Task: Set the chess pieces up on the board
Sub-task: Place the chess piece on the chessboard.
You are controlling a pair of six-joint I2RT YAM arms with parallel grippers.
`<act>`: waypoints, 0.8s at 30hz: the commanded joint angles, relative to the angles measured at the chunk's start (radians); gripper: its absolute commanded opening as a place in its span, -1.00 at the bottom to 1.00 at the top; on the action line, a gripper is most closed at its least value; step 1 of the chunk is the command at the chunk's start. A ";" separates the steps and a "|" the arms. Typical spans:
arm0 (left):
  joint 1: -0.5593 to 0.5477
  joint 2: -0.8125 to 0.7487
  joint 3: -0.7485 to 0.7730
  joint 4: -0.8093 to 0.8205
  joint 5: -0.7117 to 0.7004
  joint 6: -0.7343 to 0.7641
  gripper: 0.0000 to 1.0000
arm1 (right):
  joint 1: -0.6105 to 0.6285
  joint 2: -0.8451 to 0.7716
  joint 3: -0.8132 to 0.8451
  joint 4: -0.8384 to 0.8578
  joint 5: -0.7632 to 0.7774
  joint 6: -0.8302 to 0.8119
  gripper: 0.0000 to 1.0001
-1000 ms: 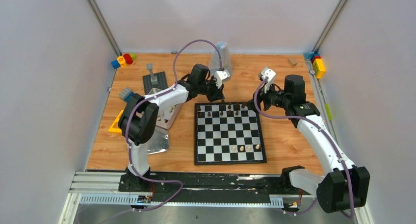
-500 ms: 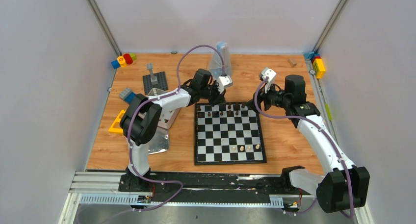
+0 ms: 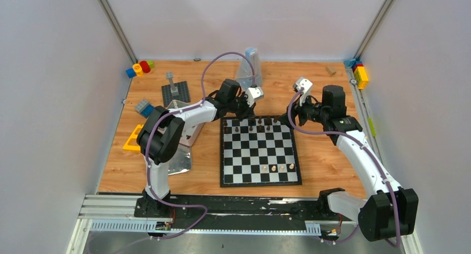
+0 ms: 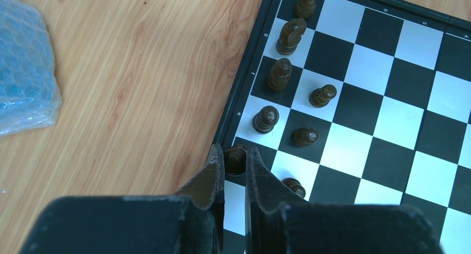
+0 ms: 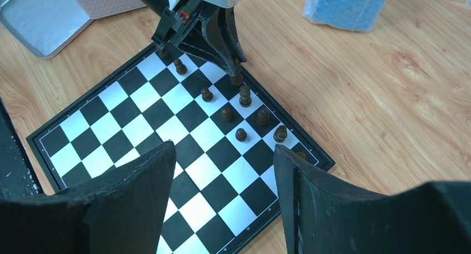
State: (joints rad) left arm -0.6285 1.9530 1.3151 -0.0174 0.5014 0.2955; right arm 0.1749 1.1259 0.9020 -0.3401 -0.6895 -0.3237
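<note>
The board (image 3: 250, 154) lies mid-table, also seen in the left wrist view (image 4: 389, 115) and the right wrist view (image 5: 111, 132). Several dark chess pieces (image 3: 258, 126) stand on its two far rows, and four cream chess pieces (image 3: 277, 168) stand near its front. My left gripper (image 4: 235, 151) is shut on a dark piece (image 4: 236, 160) at a black square on the board's far edge; the right wrist view shows this left gripper (image 5: 236, 76) from the other side. My right gripper (image 5: 222, 148) hangs open and empty over the far right corner.
A pink tin (image 3: 186, 126) and its silver lid (image 3: 178, 162) sit left of the board. A blue bubble-wrap bundle (image 3: 248, 65) stands behind it. Toy bricks lie at the back left (image 3: 139, 68) and back right (image 3: 360, 73), with a studded grey plate (image 3: 175, 91) nearby.
My left gripper has moved down a little at the board's far edge with the dark piece, then nearly stopped. The right arm has not moved.
</note>
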 commanded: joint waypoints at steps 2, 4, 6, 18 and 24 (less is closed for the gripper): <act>-0.007 0.006 -0.007 0.022 0.008 0.027 -0.94 | -0.005 -0.001 0.002 0.021 -0.020 -0.009 0.32; -0.008 0.005 -0.006 -0.004 0.010 0.028 -0.94 | -0.005 0.001 0.002 0.021 -0.021 -0.009 0.32; -0.008 0.003 -0.005 -0.011 0.010 0.029 -0.94 | -0.006 0.003 0.003 0.021 -0.022 -0.009 0.32; -0.011 0.011 0.004 -0.040 0.015 0.041 -0.94 | -0.005 0.009 0.004 0.016 -0.025 -0.011 0.32; -0.013 0.010 0.006 -0.046 0.024 0.039 -0.92 | -0.006 0.012 0.006 0.016 -0.022 -0.012 0.32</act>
State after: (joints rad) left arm -0.6289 1.9530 1.3151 -0.0711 0.5034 0.3061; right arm 0.1749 1.1378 0.9020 -0.3401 -0.6903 -0.3241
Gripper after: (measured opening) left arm 0.152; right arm 0.659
